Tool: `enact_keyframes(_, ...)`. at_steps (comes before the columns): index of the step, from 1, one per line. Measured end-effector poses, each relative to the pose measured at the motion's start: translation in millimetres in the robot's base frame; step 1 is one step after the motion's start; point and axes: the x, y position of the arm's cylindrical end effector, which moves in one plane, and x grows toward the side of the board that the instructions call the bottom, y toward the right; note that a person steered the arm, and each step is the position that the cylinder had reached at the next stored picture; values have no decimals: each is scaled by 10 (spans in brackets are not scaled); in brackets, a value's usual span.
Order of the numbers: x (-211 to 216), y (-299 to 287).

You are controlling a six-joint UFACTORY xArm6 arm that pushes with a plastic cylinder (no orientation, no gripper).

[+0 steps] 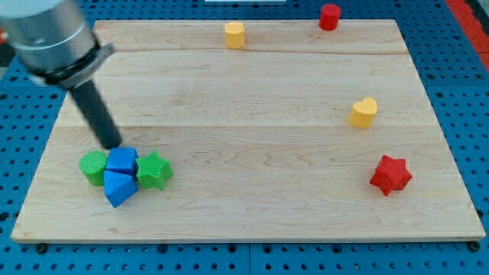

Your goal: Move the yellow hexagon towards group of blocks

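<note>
camera view shows my tip [113, 145] just above the blue cube [122, 160] in the group at bottom left, with no jaws to report. yellow hexagon [234, 35] sits well apart at the board's [252, 183] top edge, so i judge the push not yet begun.

- We see the yellow hexagon [234, 35], plain bright yellow, at 12 o'clock on the board.
- The red cylinder [329, 17] at 1 o'clock is plain red.
- The yellow heart [364, 112] at 3 o'clock has a warmer, orange-yellow tone.
- The red star [390, 175] at 4 o'clock is bright red.
- At 8 o'clock, the green cylinder [93, 167] and green star [154, 170] are grass green; the blue cube [122, 161] and blue wedge-like block [118, 188] are strong blue.
- The wooden board [252, 114] is pale, with light grain lines.
- The table [466, 92] is blue, with a pattern of small holes.
- My tip [112, 145] is dark, almost black.
</note>
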Motion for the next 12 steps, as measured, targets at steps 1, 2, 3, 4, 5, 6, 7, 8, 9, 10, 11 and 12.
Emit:
enact_keyframes(1,-320,875)
enact_keyframes(2,-676,1545)
enact_keyframes(3,-1166,1781)
enact_keyframes(4,-1798,1946)
enact_keyframes(5,-2368,2072)
enact_keyframes(6,-2614,1865)
enact_keyframes(7,-2437,1563)
enact_keyframes(8,-2220,1362)
enact_keyframes(9,-1923,1241)
enact_keyframes(10,-1717,1039)
enact_keyframes(11,-1712,735)
enact_keyframes(12,-1609,482)
